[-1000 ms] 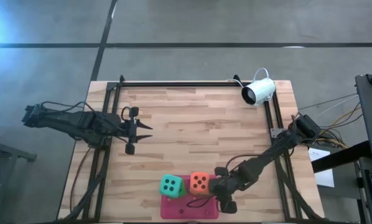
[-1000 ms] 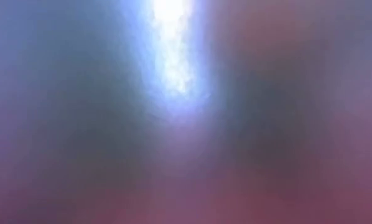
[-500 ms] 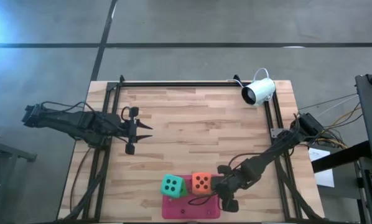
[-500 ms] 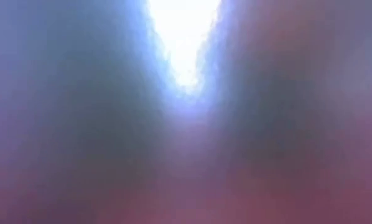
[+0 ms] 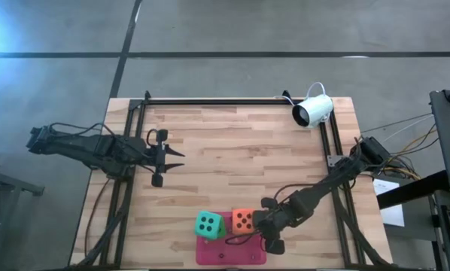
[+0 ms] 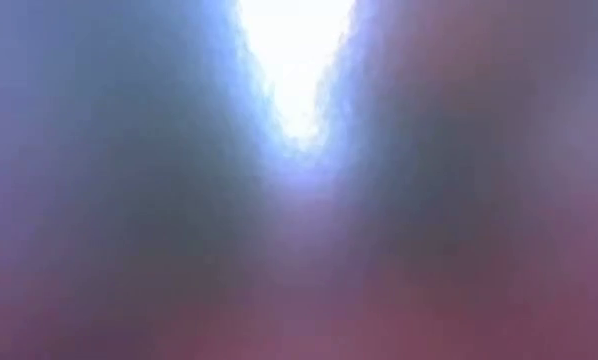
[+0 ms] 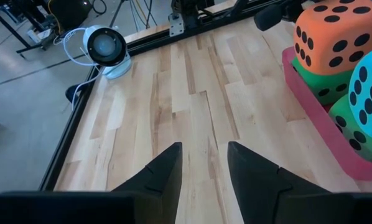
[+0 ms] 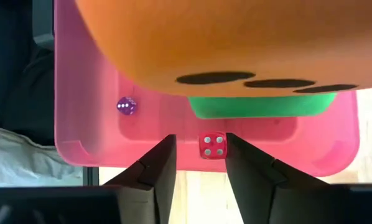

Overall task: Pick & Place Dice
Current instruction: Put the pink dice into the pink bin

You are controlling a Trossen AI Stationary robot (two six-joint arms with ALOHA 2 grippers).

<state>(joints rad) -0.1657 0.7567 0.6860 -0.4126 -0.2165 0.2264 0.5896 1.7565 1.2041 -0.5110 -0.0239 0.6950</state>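
**Stacked dice on the pink tray, plus two tiny ones**

High view: teal die (image 5: 206,223) and orange die (image 5: 243,220) top the pink tray (image 5: 210,254) at the surface's near edge.

Left wrist view: two green dice (image 7: 320,84) beneath (mostly hidden from above); left hand (image 7: 203,163) slightly parted, empty.

Right wrist view: right hand (image 8: 198,155) slightly parted, empty, at a tiny red die (image 8: 212,145); a tiny purple die (image 8: 126,106) nearby.

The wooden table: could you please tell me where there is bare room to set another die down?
Bare planks span the wooden table between the idle left end effector, the white camera and the dice. The near edge is crowded: teal die and orange die sit stacked over the pink tray, with the right end effector against them.
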